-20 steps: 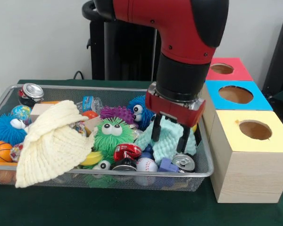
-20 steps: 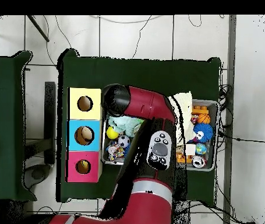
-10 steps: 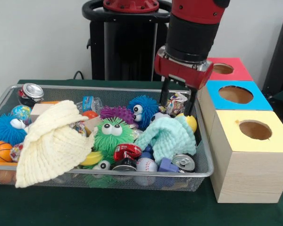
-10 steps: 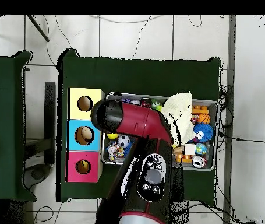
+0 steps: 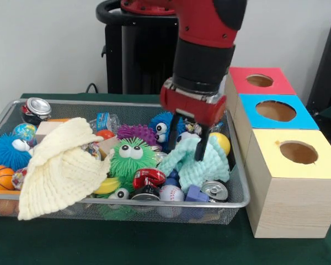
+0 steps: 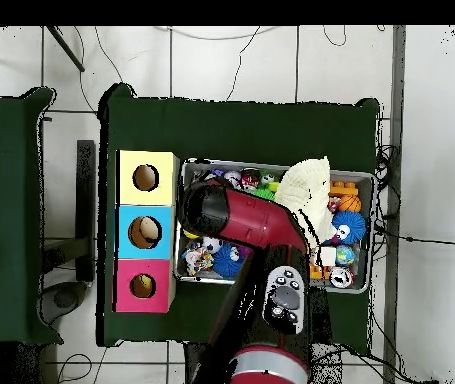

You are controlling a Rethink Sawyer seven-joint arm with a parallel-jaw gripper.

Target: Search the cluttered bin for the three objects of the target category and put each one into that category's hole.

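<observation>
Nearest the camera, the wire bin (image 5: pixel 238 202) remains crowded; by my judgement sorting has barely begun. One mint cloth (image 5: pixel 201 163) lies beneath the end effector (image 5: pixel 186 138), whose fingers hang spread and empty. One cream cloth (image 5: pixel 60 165) drapes leftward. Beyond, three holed boxes wait: yellow (image 5: pixel 298 160), blue (image 5: pixel 276 111), red (image 5: pixel 261 80).

Half a second ago the gripper (image 5: pixel 186 138) hangs raised near the blue box (image 5: pixel 274 111), clear of the bin's clutter; now it sits lower and further from that box, its open fingers down low at the mint cloth (image 5: pixel 197 161) (one second ago they straddled it about as low). The cloth itself, bunched up then, lies unchanged beside the yellow ball (image 5: pixel 221 142).
</observation>
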